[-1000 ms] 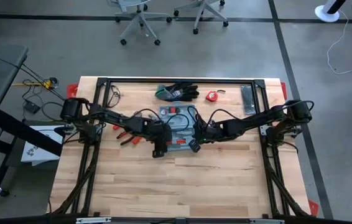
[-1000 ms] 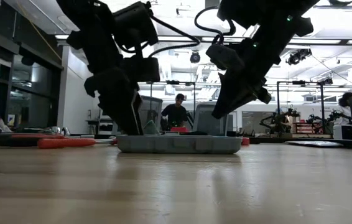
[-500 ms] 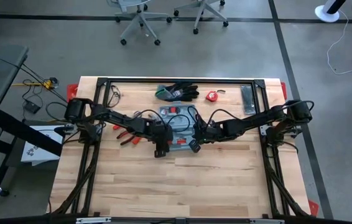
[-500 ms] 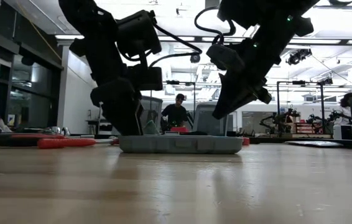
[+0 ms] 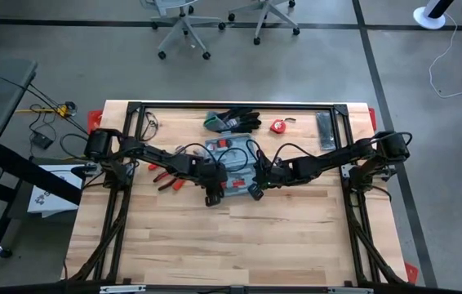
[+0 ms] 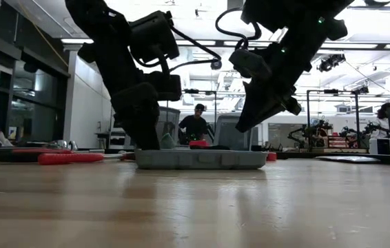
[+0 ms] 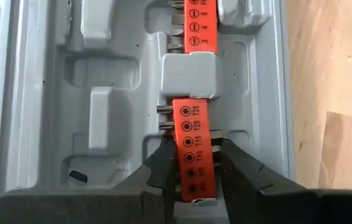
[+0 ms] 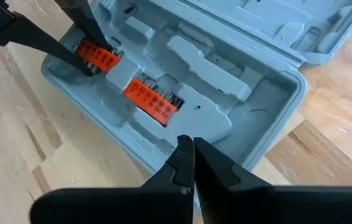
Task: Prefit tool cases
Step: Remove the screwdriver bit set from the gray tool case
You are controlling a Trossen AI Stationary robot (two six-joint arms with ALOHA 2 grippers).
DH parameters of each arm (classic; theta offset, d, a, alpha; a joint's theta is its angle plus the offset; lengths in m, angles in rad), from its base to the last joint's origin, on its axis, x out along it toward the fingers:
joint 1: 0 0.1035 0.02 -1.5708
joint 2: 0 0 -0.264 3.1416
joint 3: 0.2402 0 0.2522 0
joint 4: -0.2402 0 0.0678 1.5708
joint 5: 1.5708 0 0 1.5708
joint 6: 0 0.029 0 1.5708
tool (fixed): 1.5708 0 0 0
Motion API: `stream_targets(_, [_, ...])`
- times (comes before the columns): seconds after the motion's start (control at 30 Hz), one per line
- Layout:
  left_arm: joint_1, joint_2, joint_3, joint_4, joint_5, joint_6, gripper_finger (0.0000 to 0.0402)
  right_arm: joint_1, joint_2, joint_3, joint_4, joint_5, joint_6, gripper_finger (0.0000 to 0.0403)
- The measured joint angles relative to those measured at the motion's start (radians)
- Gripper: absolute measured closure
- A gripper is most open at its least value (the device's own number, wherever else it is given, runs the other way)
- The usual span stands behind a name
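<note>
The grey-blue tool case (image 5: 233, 163) lies open and flat on the table's middle, its moulded recesses up. Two orange bit strips sit in its near half: one (image 8: 154, 99) lies free in its recess, the other (image 7: 193, 155) is between the fingers of my left gripper (image 7: 194, 171), at the case's near left part (image 5: 212, 194). My right gripper (image 8: 191, 146) is shut; in the low view it (image 6: 240, 126) hangs a little above the case's near right part (image 6: 250, 160), touching nothing. My left gripper pinches the orange bit strip by its two long sides (image 7: 182, 168), near the strip's end closest to the wrist, one finger (image 7: 162, 167) on each side. The fingers slant down from the table's left. The strip lies in its recess in the case.
Black-and-green gloves (image 5: 233, 121), a red tape measure (image 5: 277, 126) and a narrow dark bar (image 5: 326, 129) lie along the far edge. Red-handled pliers (image 5: 166, 175) lie left of the case. A black frame (image 5: 239, 106) borders the table. A person (image 6: 196, 127) sits in the room behind.
My left gripper has rolled a little about its own axis over the case's near left part, and in the low view its fingers stand closer together than before.
</note>
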Motion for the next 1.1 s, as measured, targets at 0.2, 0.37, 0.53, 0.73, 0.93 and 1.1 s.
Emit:
stream_targets(0.2, [0.0, 0.004, 0.056, -0.053, -0.003, 0.003, 0.0323, 0.0, 0.0, 0.0, -0.012, 0.0, 0.0, 0.0403])
stream_targets(0.37, [0.0, 0.004, 0.118, -0.082, -0.004, 0.029, 0.0323, 0.0, 0.0, 0.0, -0.024, 0.0, 0.0, 0.0403])
stream_targets(0.53, [0.0, 0.003, 0.156, -0.09, -0.012, 0.046, 0.0323, 0.0, 0.0, 0.0, -0.023, 0.0, 0.0, 0.0403])
stream_targets(0.73, [0.0, 0.003, 0.159, -0.083, -0.026, 0.054, 0.0323, 0.0, 0.011, 0.0, -0.021, 0.0, -0.017, 0.0403])
stream_targets(0.93, [0.0, 0.003, 0.159, -0.089, -0.027, 0.057, 0.0323, 0.001, 0.097, 0.001, 0.009, -0.028, 0.0, 0.0403])
stream_targets(1.1, [0.0, -0.001, 0.164, -0.068, -0.03, 0.057, 0.0323, 0.012, 0.157, 0.007, 0.058, -0.072, 0.034, 0.0403])
